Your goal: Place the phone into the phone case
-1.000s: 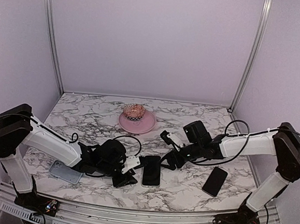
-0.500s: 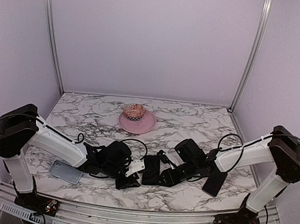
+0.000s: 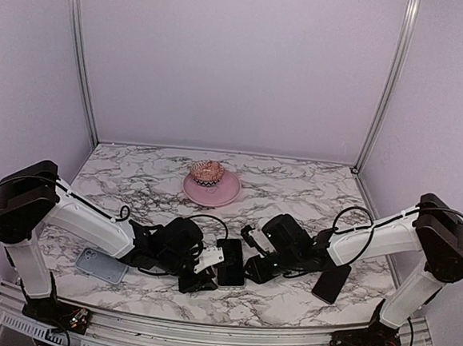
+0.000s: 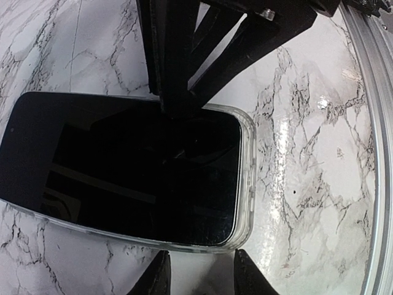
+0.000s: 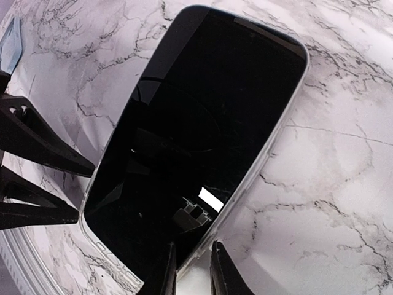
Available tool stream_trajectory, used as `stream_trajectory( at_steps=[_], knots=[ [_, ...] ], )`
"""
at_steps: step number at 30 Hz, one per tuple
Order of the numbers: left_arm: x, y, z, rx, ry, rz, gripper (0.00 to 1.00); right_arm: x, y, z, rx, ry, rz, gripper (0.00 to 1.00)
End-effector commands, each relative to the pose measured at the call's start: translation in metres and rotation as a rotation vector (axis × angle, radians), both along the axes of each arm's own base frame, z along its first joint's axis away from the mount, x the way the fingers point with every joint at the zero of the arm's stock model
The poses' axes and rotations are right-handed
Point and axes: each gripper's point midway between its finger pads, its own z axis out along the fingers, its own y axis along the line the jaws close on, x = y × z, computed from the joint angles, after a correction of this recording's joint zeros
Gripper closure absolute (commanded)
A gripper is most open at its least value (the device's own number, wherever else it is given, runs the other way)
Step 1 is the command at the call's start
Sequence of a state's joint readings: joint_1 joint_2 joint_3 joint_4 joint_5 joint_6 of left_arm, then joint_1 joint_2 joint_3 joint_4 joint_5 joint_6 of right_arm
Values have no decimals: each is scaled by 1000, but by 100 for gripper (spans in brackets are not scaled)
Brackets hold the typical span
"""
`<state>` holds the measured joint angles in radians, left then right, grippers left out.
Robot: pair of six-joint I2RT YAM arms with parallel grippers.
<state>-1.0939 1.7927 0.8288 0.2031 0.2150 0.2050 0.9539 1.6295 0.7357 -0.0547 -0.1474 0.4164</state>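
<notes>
Lilac walls (image 3: 240, 61), marble tbl (image 3: 134, 181), alu posts (image 3: 82, 57).

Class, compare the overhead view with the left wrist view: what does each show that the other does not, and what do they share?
Only the overhead view shows the pink plate, the grey-blue slab and a second dark phone. Only the left wrist view shows up close the clear case wrapped around one end of the phone. Both show that phone lying on the marble table.
</notes>
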Motion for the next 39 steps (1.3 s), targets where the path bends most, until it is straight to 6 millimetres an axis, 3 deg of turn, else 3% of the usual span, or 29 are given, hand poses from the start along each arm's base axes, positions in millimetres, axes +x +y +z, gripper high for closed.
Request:
stream_trajectory(
  at_steps=[1, 3, 5, 9, 12, 18, 23, 26, 31, 34, 36, 39],
  knots=[
    [-8, -4, 28, -73, 22, -28, 65, -1, -46, -24, -242, -17, -46, 73],
    [2, -1, 45, -114, 8, 13, 66, 16, -49, -3, -273, -99, -75, 68],
    [21, 4, 51, -132, 22, 83, 75, 33, -48, 20, -283, -187, -108, 65],
    [52, 16, 35, -108, 79, 203, 86, 45, -24, 52, -131, -230, -92, 57],
    [48, 10, 27, -106, 117, 171, 84, 44, -8, 54, -2, -151, -60, 55],
    [49, 1, 17, -84, 115, 175, 71, 44, -1, 39, 0, -101, -47, 53],
    [35, -4, 1, -24, 114, 134, 70, 47, -12, 32, -53, -111, -79, 51],
    [18, -17, 1, -44, 150, 65, 71, 53, -22, 42, -69, -141, -106, 48],
    [5, -46, 16, -129, 193, -39, 71, 72, -53, 62, -75, -194, -195, 38],
    [11, -56, 37, -179, 174, -44, 71, 74, -64, 68, -104, -207, -199, 21],
    [16, -56, 63, -247, 139, -42, 70, 69, -62, 67, -122, -191, -168, 3],
    [46, -37, 97, -338, 84, 98, 66, 55, -51, 58, -186, -158, -105, 1]
  ],
)
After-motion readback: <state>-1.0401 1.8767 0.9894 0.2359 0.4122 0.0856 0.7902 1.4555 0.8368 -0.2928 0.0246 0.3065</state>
